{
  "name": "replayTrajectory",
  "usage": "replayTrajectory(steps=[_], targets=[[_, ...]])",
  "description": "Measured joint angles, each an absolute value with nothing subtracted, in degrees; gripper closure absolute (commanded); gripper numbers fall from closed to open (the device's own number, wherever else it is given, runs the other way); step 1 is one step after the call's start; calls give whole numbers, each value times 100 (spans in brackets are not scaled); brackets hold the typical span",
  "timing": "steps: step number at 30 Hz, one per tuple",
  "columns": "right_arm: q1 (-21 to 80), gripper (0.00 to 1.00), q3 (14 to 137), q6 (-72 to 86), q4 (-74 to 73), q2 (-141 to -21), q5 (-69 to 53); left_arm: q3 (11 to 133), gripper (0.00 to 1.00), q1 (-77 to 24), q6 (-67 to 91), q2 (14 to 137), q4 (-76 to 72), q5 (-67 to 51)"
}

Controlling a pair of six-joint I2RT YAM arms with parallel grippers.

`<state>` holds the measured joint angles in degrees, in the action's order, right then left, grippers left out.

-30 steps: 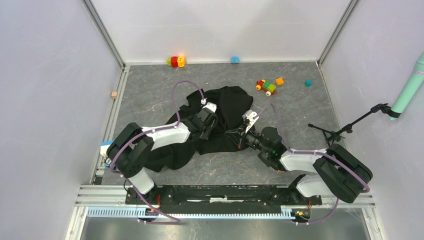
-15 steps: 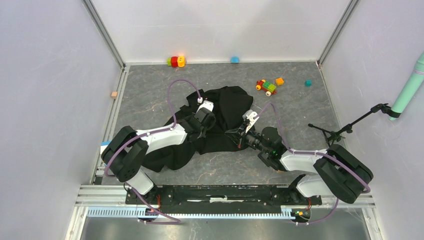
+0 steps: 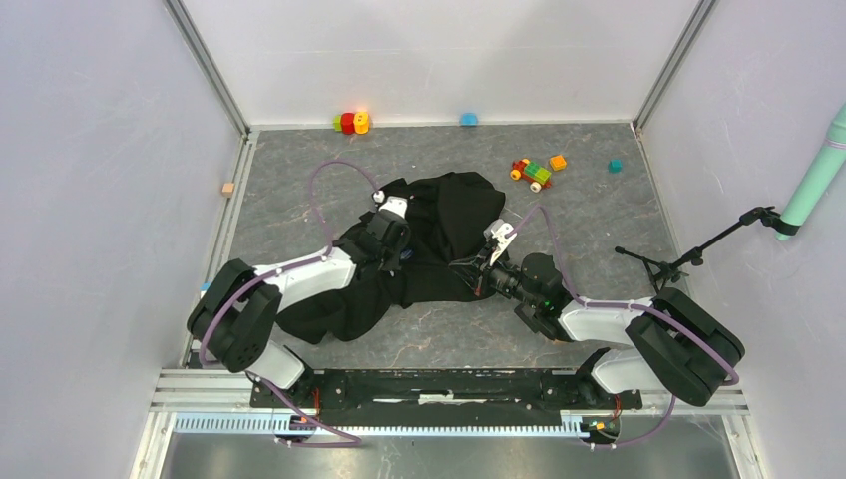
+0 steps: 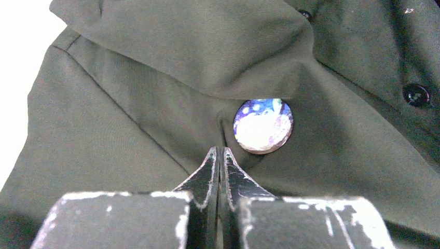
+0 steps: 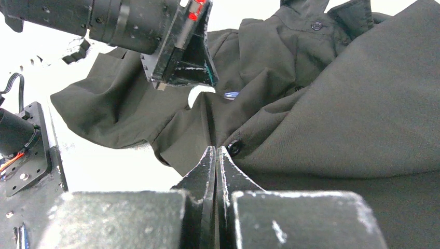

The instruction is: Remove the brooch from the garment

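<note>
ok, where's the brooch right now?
Left wrist view: the brooch sits on the garment, just beyond and slightly right of the shut left gripper, left of a black button.

Table [image 3: 599, 225]: grey marbled top, white panels on three sides.
Toy bricks [image 3: 349, 123]: green, red and yellow cluster against the back wall.
Blue piece [image 3: 468, 119]: small, also at the back wall.
Toy car [image 3: 532, 174]: multicoloured bricks on wheels, back right, with an orange brick [image 3: 558, 162] just beside it.
Teal piece [image 3: 615, 166]: small, farther right.
Tan block [image 3: 228, 189]: at the left edge.
Black stand [image 3: 688, 256]: thin, on the right side, near a mint-green tube [image 3: 816, 178].
</note>
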<state>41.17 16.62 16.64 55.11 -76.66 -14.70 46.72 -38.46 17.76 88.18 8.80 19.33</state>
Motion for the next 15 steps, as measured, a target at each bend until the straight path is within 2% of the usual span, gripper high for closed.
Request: replayTrajectory(steps=[12,13,15], targets=[[4117,100,1678,1664,5454,-7767,-1457,3898,97,-2707,2193,8239,178,340],[4117,100,1691,1662,5428,-7802,-1461,3874,91,-2700,2215,8232,119,239],[4117,100,1728,1662,5376,-7872,-1483,3835,72,-2707,2231,8208,27,82]])
